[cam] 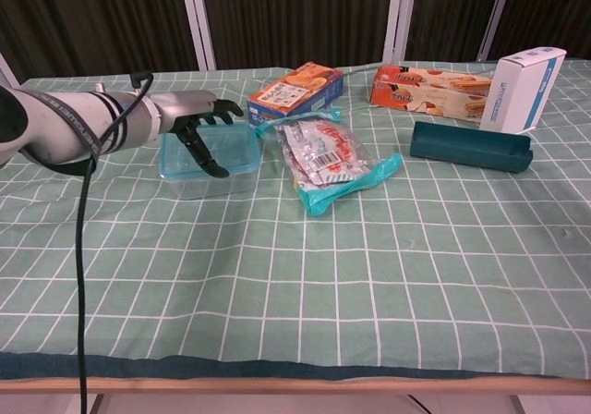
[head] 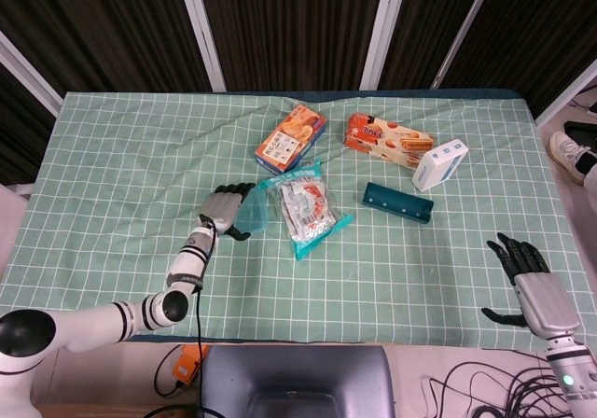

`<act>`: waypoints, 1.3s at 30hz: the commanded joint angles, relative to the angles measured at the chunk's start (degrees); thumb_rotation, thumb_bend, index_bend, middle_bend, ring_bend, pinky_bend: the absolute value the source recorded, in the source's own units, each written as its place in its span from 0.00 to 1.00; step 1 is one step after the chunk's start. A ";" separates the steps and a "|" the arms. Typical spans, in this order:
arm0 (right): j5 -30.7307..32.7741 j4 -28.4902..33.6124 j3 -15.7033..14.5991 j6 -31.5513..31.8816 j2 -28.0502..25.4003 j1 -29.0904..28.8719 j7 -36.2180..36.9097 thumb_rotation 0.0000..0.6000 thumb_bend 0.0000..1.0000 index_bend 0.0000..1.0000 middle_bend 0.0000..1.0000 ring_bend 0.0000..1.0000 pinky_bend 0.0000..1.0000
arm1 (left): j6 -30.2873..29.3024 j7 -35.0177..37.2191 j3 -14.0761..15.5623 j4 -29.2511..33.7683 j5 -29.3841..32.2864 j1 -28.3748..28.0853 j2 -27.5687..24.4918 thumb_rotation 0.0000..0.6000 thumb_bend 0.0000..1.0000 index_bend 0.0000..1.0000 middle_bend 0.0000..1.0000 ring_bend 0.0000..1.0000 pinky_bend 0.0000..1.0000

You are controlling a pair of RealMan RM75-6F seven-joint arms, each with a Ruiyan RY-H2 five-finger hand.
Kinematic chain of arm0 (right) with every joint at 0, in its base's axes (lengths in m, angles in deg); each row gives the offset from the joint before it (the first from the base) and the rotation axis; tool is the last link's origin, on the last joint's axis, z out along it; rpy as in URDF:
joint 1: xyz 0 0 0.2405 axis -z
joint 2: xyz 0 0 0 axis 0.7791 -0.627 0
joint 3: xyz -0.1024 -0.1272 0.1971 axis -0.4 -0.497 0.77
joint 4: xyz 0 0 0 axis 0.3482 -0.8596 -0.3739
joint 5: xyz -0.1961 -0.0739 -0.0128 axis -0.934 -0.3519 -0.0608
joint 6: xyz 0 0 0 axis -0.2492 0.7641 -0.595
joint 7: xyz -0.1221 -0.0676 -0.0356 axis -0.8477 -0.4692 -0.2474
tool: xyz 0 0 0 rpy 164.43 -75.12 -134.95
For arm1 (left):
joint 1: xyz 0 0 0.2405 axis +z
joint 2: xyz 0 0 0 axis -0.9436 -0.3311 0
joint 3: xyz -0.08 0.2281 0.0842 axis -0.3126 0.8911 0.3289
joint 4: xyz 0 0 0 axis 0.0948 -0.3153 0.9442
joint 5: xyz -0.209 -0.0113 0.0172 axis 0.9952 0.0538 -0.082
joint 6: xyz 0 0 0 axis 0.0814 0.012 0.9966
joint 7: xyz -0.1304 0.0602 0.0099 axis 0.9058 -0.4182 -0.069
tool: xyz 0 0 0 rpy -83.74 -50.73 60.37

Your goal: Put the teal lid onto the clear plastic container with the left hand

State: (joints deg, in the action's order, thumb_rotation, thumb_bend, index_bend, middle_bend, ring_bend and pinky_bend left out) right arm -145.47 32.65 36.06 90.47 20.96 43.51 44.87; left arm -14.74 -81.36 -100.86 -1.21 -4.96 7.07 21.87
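While my left hand [cam: 199, 126] holds the clear plastic container [cam: 211, 160] with its fingers spread and curled downward, I see the main risk as dragging the box. The container looks light and sits on a loose checked tablecloth [cam: 369, 275], so a sideways pull from a fingertip could slide it or tip it. The teal lid [cam: 214, 141] appears to lie on top of the container already, but I cannot tell from either view whether its edges are seated all round. If one corner is riding high, a careless lift could flick the lid off. The snack packet [cam: 331, 160] lies just beside the container on its right, and a shove that way would push one against the other.

From the chest view, the hand is above the left and rear part of the lid, thumb pointing down over the lid's top. It grips the container between thumb and fingers. From the head view, the hand covers the container's left side.

My right hand [head: 532, 278] hovers well apart at the table's near right edge, fingers apart, holding nothing.
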 commanded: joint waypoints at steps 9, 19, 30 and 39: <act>0.10 0.07 0.04 0.06 -0.04 0.05 0.20 1.00 0.16 0.00 0.00 0.00 0.00 | 1.72 0.61 0.55 -0.24 1.01 -0.02 -0.50 1.00 0.25 0.00 0.37 0.28 0.14; 0.08 0.03 0.09 0.24 -0.07 0.13 0.43 1.00 0.16 0.00 0.00 0.00 0.00 | 2.52 1.40 1.09 -0.06 1.16 -0.32 -0.95 1.00 0.25 0.00 0.30 0.15 0.08; 0.01 -0.09 0.06 0.25 -0.08 0.15 0.63 1.00 0.16 0.00 0.00 0.00 0.00 | 3.62 1.93 1.93 0.45 2.38 -0.93 -1.76 1.00 0.25 0.00 0.15 0.04 0.02; -0.06 -0.07 0.05 0.33 -0.06 0.18 0.60 1.00 0.16 0.00 0.00 0.00 0.00 | 4.89 2.13 3.10 0.21 3.93 -1.57 -2.06 1.00 0.23 0.00 0.07 0.00 0.00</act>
State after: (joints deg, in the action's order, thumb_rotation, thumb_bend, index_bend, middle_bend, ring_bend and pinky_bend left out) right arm -145.53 32.58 36.10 90.79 20.89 43.69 45.47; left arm -9.89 -79.25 -97.80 -0.97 -1.05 5.54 19.84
